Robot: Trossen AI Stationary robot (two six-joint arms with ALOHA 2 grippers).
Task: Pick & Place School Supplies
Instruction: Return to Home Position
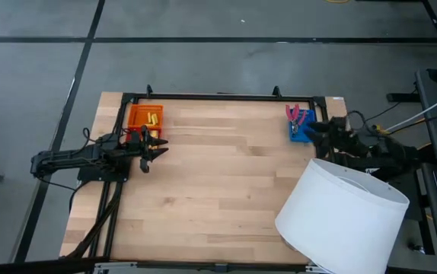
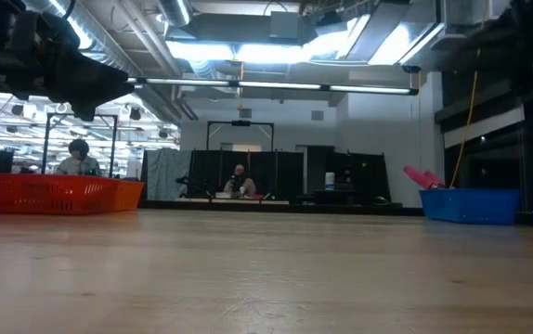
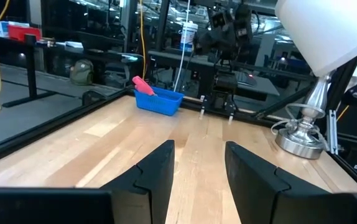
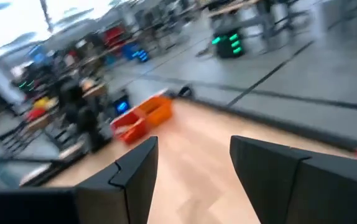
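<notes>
Yellow supplies lie inside the orange tray at the table's far left; blocks and packs cannot be told apart. A pair of pink-handled pliers sticks out over the far rim of the blue tray at the far right, and their handles also show in the low view. My left gripper hovers open just near of the orange tray, empty, pointing right. My right gripper is open and empty beside the blue tray, pointing left toward the orange tray.
A big white lampshade covers the table's near right corner, and its metal base stands on the table there. A dark frame runs along the far edge. Bare wood lies between the two trays. People sit in the room beyond.
</notes>
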